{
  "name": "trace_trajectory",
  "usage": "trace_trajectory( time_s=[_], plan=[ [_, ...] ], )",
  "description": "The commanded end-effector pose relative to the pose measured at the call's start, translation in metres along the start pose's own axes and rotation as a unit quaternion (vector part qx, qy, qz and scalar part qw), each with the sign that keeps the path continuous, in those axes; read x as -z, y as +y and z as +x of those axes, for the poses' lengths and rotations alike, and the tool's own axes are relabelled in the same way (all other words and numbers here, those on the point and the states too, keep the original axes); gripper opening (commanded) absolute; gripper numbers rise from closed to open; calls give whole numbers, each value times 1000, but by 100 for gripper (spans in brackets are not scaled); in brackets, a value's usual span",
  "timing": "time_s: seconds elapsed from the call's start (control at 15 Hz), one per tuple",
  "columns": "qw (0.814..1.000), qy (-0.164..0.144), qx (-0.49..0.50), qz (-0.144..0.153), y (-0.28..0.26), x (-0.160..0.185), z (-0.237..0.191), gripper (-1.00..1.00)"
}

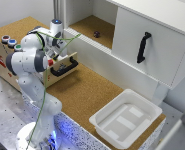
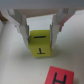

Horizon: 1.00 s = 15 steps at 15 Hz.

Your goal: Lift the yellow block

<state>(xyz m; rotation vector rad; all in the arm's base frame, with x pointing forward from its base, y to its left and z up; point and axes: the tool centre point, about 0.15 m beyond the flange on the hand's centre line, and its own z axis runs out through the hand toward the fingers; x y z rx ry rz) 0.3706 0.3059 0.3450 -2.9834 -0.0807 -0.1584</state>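
Note:
In the wrist view the yellow block (image 2: pixel 40 44), a small bright cube with a black mark on its face, sits between my gripper's (image 2: pixel 40 35) two fingers (image 2: pixel 22 29). The fingers press against both of its sides. It rests on a pale surface. A small red block (image 2: pixel 61 76) with a black letter lies close by, apart from the yellow one. In the exterior view my gripper (image 1: pixel 59 51) reaches down into the open wooden drawer (image 1: pixel 67 60) behind its black handle (image 1: pixel 64 67). The red block and a bit of the yellow one show there.
A white bin (image 1: pixel 127 117) stands on the cork table at the exterior view's right. A white cabinet door with a black handle (image 1: pixel 143 47) stands behind it. A small dark object (image 1: pixel 96 34) lies in the open shelf. Coloured buttons (image 1: pixel 9 41) top the wooden box.

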Motion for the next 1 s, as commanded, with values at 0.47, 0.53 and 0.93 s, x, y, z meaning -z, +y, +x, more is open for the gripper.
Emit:
trace_trajectory(
  time_s=[0.47, 0.53, 0.93],
  plan=[
    [954, -68, 292, -3, -10, 57, 36, -100],
    [943, -80, 323, -4, -4, 54, 39, -100],
    [848, -114, 518, 16, 1, 23, 50, -100]
  ],
)
